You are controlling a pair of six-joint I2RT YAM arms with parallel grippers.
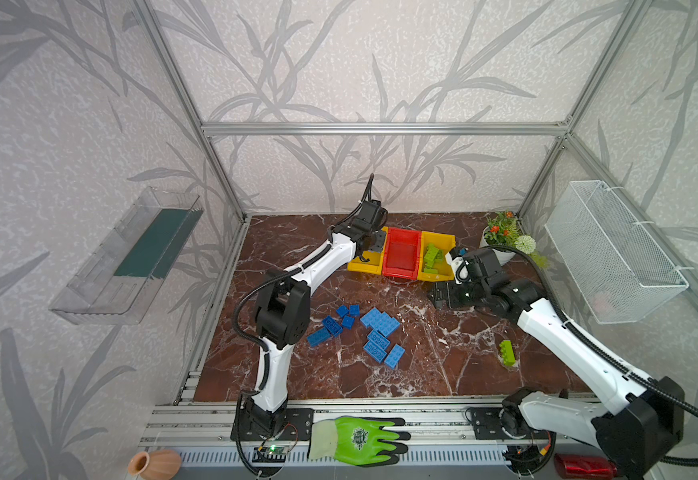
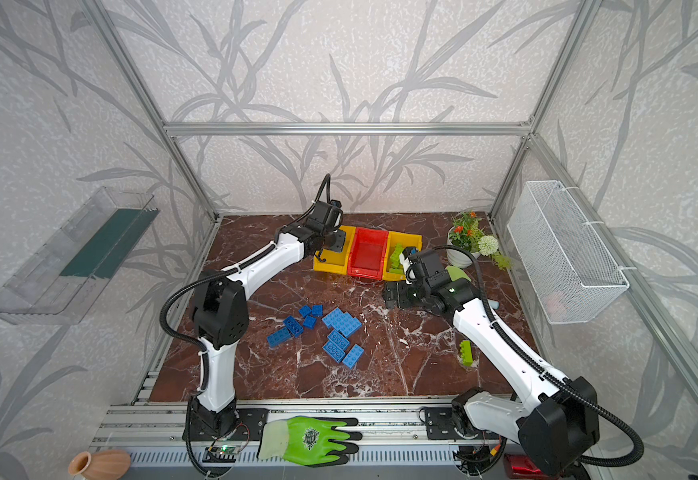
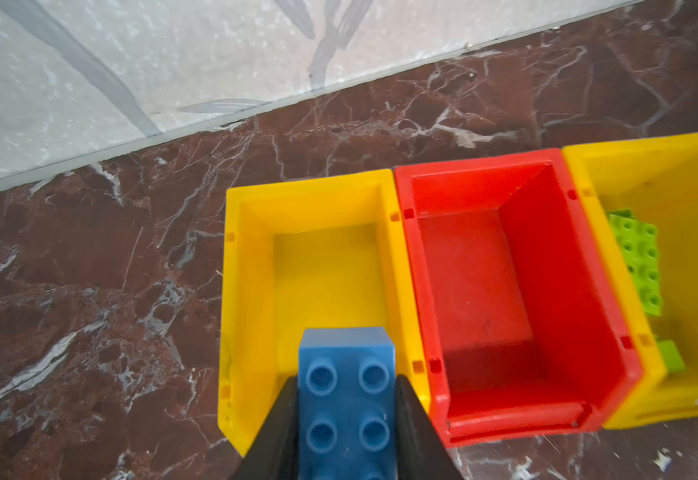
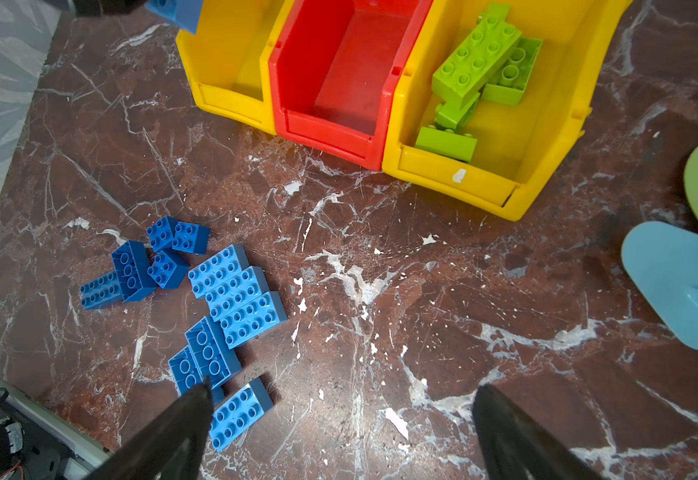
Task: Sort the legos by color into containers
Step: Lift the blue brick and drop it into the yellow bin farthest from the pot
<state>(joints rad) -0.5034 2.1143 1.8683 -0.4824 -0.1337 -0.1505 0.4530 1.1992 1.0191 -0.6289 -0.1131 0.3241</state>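
Observation:
My left gripper (image 3: 346, 380) is shut on a blue lego (image 3: 347, 353), held over the near end of the left yellow container (image 3: 310, 187), whose visible floor is bare. The red container (image 3: 476, 160) beside it holds nothing. Several lime-green legos (image 4: 476, 62) lie in the right yellow container (image 4: 455, 176). Light blue legos (image 1: 378, 322) and darker blue legos (image 1: 332, 326) lie clustered mid-table. One green lego (image 1: 507, 352) lies alone beside the right arm. My right gripper (image 4: 343, 386) hangs open over bare table in front of the containers, with nothing between its fingers.
A potted plant (image 1: 501, 235) stands at the back right corner beside the containers. A white wire basket (image 1: 613, 249) hangs on the right wall and a clear tray (image 1: 131, 257) on the left. A green glove (image 1: 360, 440) lies on the front rail. Flat light-blue piece (image 4: 680, 286) near the right arm.

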